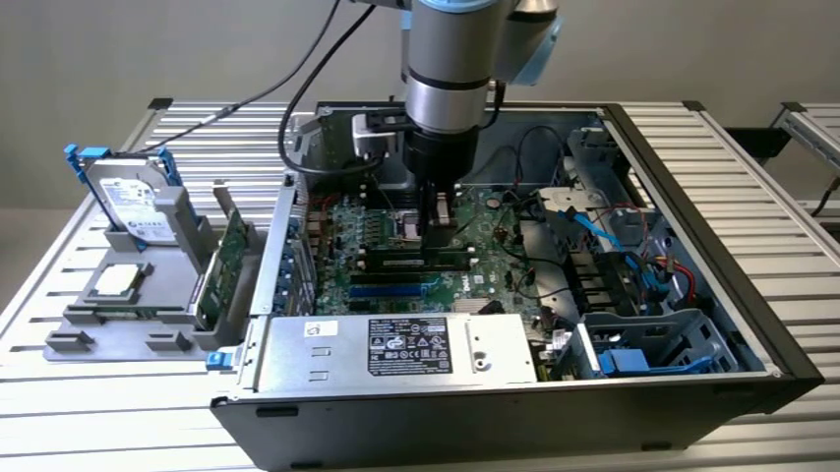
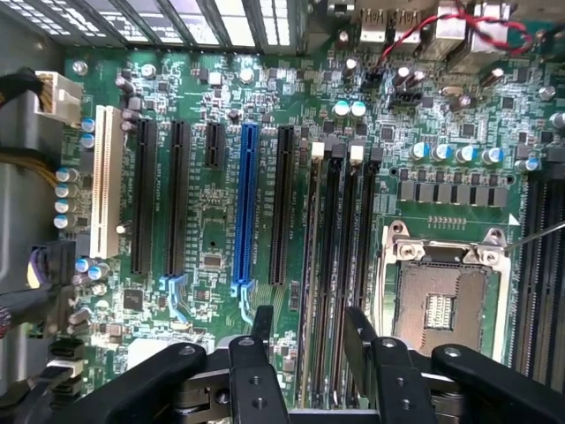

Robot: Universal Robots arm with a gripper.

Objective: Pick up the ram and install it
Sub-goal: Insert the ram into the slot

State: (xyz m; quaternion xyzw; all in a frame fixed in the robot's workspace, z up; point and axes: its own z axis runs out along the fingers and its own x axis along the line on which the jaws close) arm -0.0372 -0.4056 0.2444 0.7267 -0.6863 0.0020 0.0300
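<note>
Wrist view shows the gripper (image 2: pixel 311 329) with its fingers parted and nothing between them, poised just above the ram (image 2: pixel 311 291), which stands edge-up in a motherboard (image 2: pixel 212 238) memory slot directly beneath. Ram likely handles light, stiff, fragile; best pinched by its long edges. Exterior view: the arm (image 1: pixel 453 69) points straight down into the computer case (image 1: pixel 735 246).

Claw (image 1: pixel 438 218) fingertips hidden behind its own body; power-supply label (image 1: pixel 407 347) print too small.
</note>
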